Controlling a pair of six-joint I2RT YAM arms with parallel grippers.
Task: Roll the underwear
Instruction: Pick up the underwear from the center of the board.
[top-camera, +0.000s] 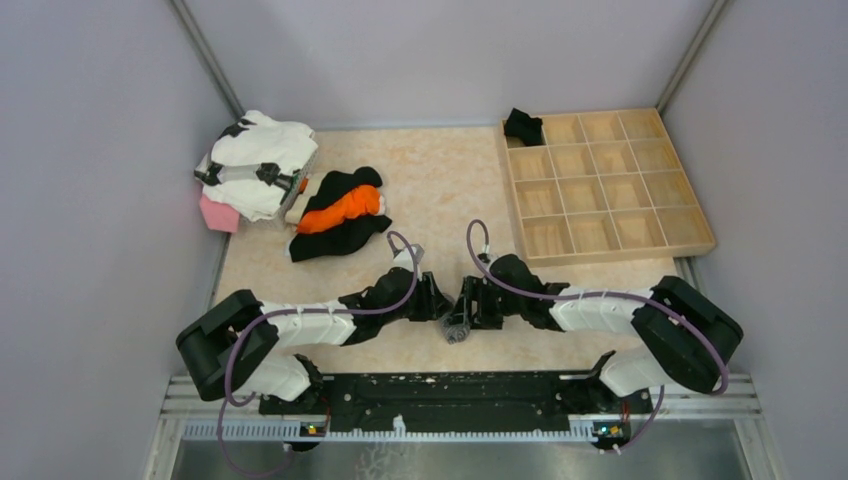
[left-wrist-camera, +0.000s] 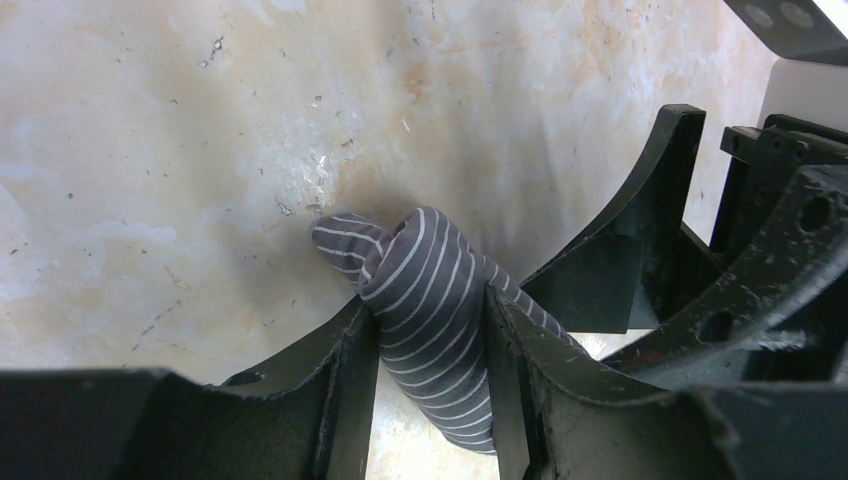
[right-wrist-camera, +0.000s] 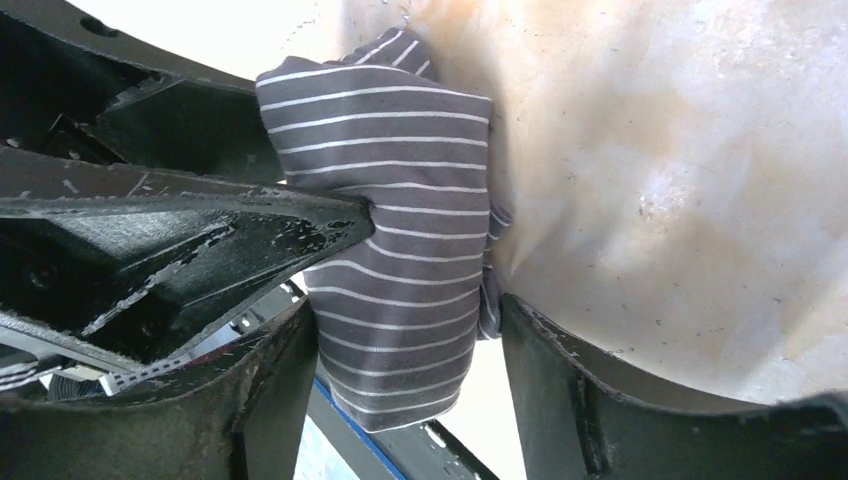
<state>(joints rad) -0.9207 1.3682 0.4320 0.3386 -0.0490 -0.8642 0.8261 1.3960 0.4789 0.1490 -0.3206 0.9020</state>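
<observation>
The grey striped underwear (top-camera: 457, 328) is a tight roll hanging just above the table near the front edge, between both grippers. My left gripper (left-wrist-camera: 428, 320) is shut on it, a finger pressed into each side of the roll (left-wrist-camera: 425, 270). My right gripper (right-wrist-camera: 405, 330) straddles the other end of the roll (right-wrist-camera: 390, 180); its jaws stand a little wider than the cloth, one finger touching and the other just beside a fold. In the top view the left gripper (top-camera: 440, 303) and the right gripper (top-camera: 470, 303) meet nose to nose. A black underwear (top-camera: 522, 125) sits in the tray's far left compartment.
A wooden tray (top-camera: 610, 180) with several compartments stands at the back right. A black and orange pile of garments (top-camera: 340, 212) lies at the back left, beside a white bundle (top-camera: 257, 160) and a pink block (top-camera: 218, 213). Walls close in on both sides.
</observation>
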